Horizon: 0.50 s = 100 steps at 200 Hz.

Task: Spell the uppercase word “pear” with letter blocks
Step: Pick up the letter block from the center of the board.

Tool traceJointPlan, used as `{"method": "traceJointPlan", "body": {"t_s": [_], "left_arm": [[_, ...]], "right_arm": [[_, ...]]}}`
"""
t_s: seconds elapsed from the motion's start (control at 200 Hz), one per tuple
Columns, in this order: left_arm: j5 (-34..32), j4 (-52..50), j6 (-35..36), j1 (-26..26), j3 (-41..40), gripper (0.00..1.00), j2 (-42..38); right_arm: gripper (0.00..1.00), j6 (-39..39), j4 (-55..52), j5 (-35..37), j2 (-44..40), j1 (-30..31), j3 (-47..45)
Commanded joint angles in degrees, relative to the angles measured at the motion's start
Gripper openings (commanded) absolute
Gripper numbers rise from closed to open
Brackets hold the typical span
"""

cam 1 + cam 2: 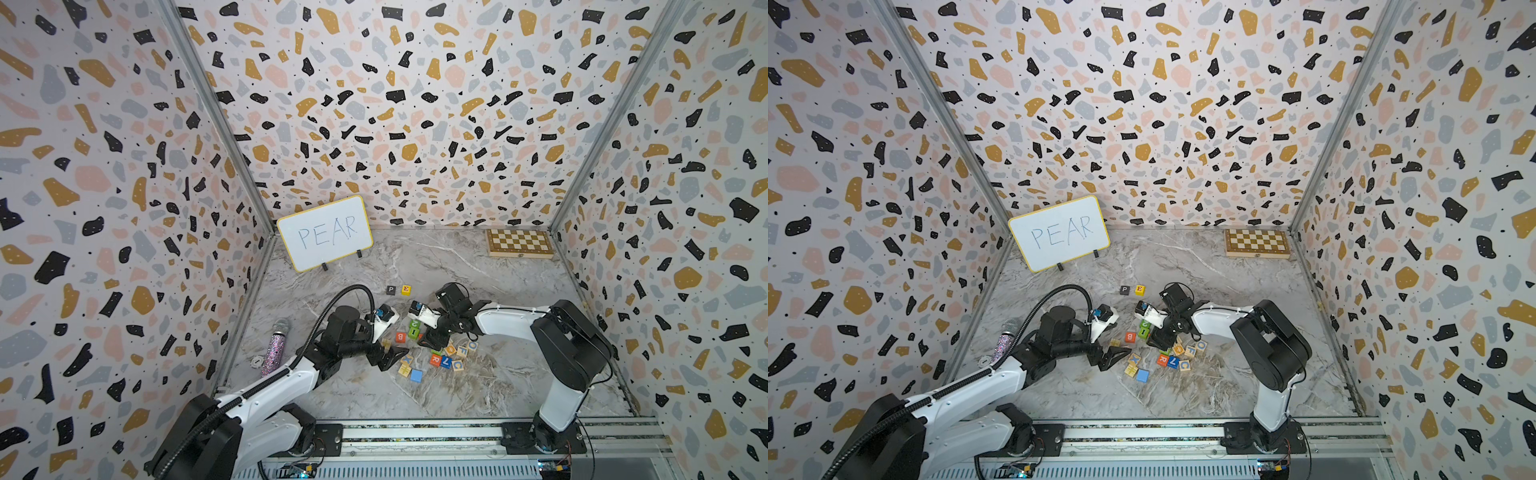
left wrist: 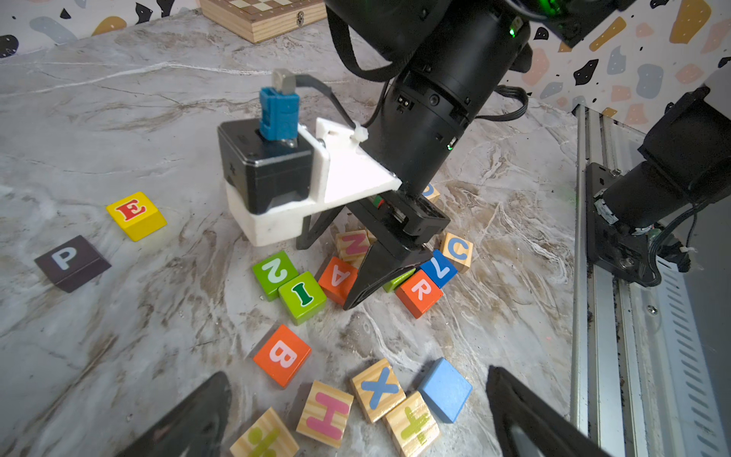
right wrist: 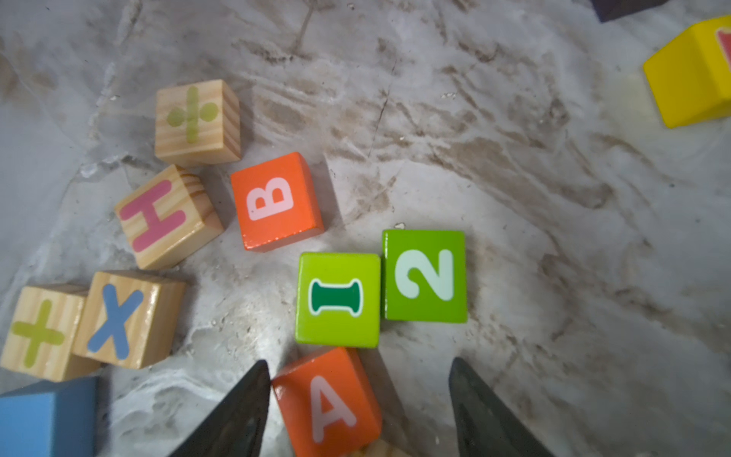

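Note:
The black P block [image 1: 390, 289] and the yellow E block [image 1: 406, 289] lie side by side on the marble, apart from the pile. In the right wrist view the orange A block [image 3: 328, 403] sits between the fingers of my right gripper [image 3: 359, 363]. One finger touches it and a gap shows at the other, so the jaws are open around it. The left wrist view shows the orange R block [image 2: 419, 292] just to the right of that gripper. My left gripper [image 2: 358, 376] hangs wide open over wooden blocks at the near side of the pile, holding nothing.
Around the A lie green I [image 3: 338, 298] and 2 [image 3: 425, 277] blocks, an orange B [image 3: 277, 201], and wooden H, X and plus blocks. A whiteboard reading PEAR [image 1: 324, 232], a chessboard box [image 1: 519, 243] and a glitter microphone [image 1: 274, 345] stand near the walls.

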Motion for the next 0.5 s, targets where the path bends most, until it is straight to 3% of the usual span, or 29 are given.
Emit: {"method": "traceJointPlan", "body": {"t_s": [0.0, 0.245, 0.496], "left_arm": [[-0.2, 0.5, 0.6, 0.1, 2.1, 0.99, 0.4], [-0.5, 0.5, 0.5, 0.1, 2.2, 0.99, 0.4], [-0.7, 0.2, 0.4, 0.1, 2.6, 0.99, 1.1]], "right_arm": [[0.70, -0.4, -2.8, 0.3, 0.0, 1.1, 1.7], [0.57, 0.8, -3.9, 0.4, 0.1, 1.8, 1.4], [0.65, 3.1, -4.3, -1.3, -1.7, 2.0, 0.9]]}}
